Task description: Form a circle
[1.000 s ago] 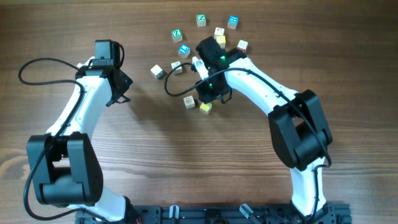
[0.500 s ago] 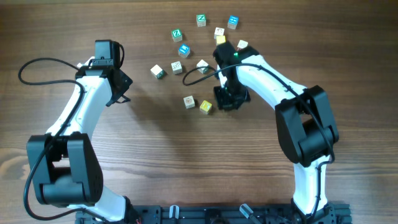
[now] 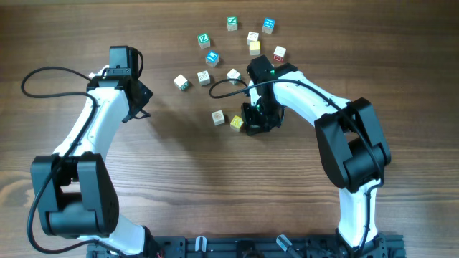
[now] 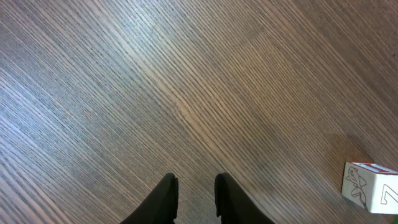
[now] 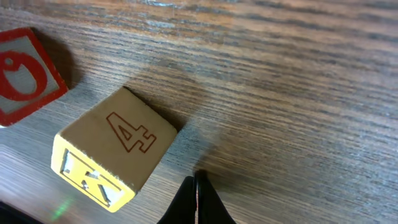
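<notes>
Small letter cubes lie scattered at the far middle of the table and form no closed circle. A yellow cube point(image 3: 237, 122) and a cream cube point(image 3: 218, 117) sit nearest the front. My right gripper point(image 3: 250, 127) is down at the table just right of the yellow cube, shut with nothing between its fingers. In the right wrist view that cube point(image 5: 112, 149) shows a tan "4" face and a yellow "K" face, just left of the pinched tips point(image 5: 198, 186). My left gripper point(image 3: 142, 109) hovers over bare wood at the left, its fingers point(image 4: 168, 196) a narrow gap apart and empty.
Green point(image 3: 232, 23), blue point(image 3: 268, 26), yellow point(image 3: 254, 48) and white point(image 3: 233, 74) cubes lie behind the right gripper. A red "O" cube point(image 5: 25, 74) is at the left of the right wrist view. A white cube point(image 4: 370, 186) sits at the right edge of the left wrist view.
My right gripper has shut and moved from over the cubes toward the front, ending beside the yellow cube. A white cube it covered now shows. The left arm has not moved.
</notes>
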